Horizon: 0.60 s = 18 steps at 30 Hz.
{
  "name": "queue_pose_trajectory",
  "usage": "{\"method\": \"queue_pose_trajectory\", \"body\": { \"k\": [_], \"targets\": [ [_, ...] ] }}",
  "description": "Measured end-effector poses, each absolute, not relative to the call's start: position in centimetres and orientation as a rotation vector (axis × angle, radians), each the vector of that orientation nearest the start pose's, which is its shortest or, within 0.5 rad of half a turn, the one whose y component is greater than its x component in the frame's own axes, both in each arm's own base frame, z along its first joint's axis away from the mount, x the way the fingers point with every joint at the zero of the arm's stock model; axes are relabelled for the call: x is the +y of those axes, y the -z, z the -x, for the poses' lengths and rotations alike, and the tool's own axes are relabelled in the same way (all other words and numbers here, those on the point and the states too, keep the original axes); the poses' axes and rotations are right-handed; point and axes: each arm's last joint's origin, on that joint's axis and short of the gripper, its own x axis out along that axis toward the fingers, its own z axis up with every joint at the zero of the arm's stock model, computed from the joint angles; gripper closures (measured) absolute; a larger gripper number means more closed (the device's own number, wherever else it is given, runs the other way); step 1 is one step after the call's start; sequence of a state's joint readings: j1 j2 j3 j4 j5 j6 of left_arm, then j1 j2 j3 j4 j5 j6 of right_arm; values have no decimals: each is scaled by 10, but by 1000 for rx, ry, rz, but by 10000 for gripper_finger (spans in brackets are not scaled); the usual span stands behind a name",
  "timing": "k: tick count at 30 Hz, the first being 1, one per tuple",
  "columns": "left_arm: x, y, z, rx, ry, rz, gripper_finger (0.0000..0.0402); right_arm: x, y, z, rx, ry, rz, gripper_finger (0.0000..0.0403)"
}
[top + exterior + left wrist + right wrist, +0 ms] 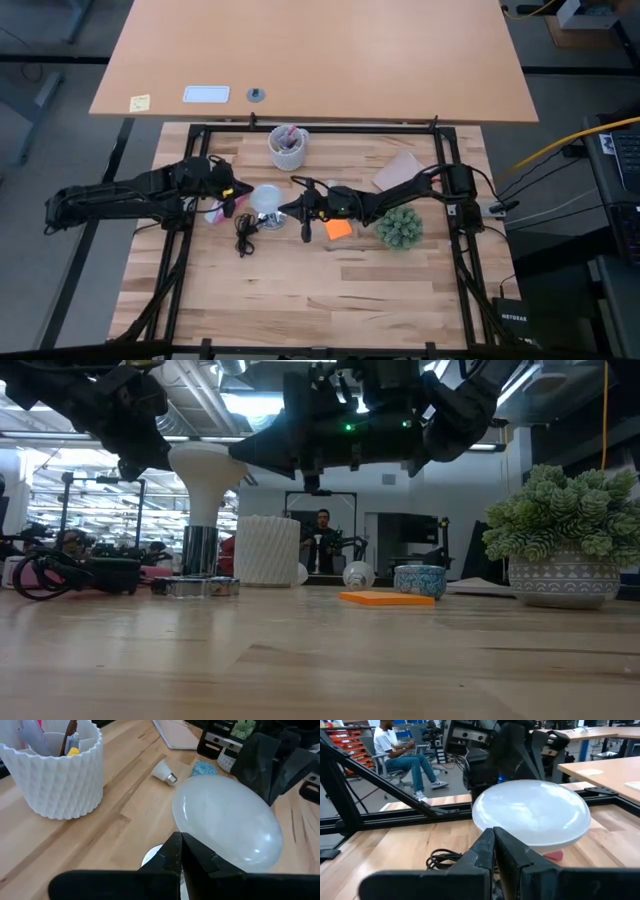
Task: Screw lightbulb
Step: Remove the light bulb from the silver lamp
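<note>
Bulb (267,197) stands upright mid-table on the silver socket (200,550), dome up, between the two grippers. Left gripper (236,197) sits just beside the bulb on its left, fingers clenched together and grasping nothing; in its wrist view the closed fingertips (176,851) lie right against the dome (227,822). Right gripper (294,207) sits just beside the bulb's other side, likewise closed and empty, its fingers (492,847) at the dome's edge (530,812). A black cord (244,236) coils by the socket. A pen cup (287,147), orange note (338,228) and plant (400,227) stand nearby.
</note>
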<state>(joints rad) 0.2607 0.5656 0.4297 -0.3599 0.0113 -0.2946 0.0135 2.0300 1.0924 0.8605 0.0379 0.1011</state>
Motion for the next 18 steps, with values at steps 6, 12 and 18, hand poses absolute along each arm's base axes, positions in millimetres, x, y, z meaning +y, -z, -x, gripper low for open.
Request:
{"method": "queue_pose_trajectory", "body": {
  "k": [6, 12, 18],
  "targets": [
    [29, -224, -129, 463, -302, 383, 402, 1, -170, -427, 79, 45, -99, 384],
    [24, -224, -129, 476, -289, 420, 402, -1, -170, -426, 78, 77, -96, 384],
    [23, -223, -129, 483, -282, 432, 402, -2, -170, -426, 77, 125, -94, 384]
  ]
}}
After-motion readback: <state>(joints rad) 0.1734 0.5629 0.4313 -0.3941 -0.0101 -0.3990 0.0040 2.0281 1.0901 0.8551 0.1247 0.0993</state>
